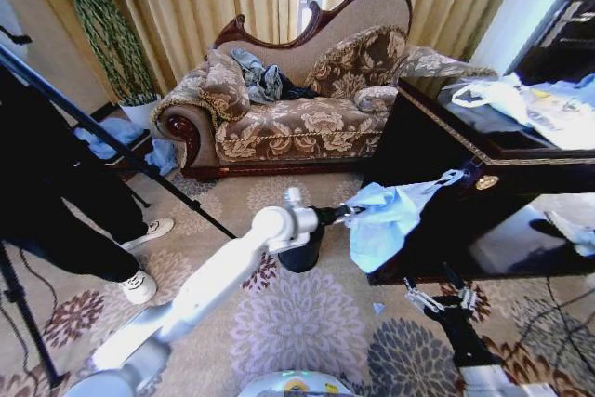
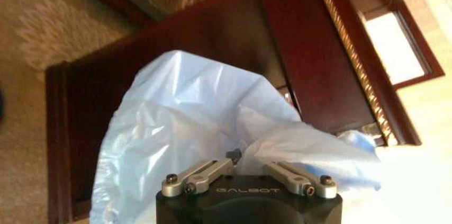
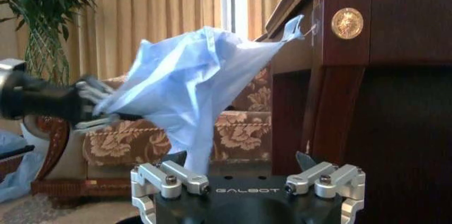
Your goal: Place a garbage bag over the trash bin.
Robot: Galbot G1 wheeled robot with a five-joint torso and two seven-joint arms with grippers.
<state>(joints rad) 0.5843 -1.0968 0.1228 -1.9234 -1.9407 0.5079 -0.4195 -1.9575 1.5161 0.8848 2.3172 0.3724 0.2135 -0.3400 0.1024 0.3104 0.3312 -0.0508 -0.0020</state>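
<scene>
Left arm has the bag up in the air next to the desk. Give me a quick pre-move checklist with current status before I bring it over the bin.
1. Left gripper holds the garbage bag: ok, jaws shut on a bunched edge.
2. Bag free of the desk: not ok, one stretched corner reaches the desk's top edge and looks caught.
3. Bag mouth opened: not ok, it hangs crumpled.
4. Trash bin upright and reachable: ok, it stands on the rug just below the left gripper.
5. Right gripper ready to help: ok, jaws open and empty, low beside the desk.
</scene>
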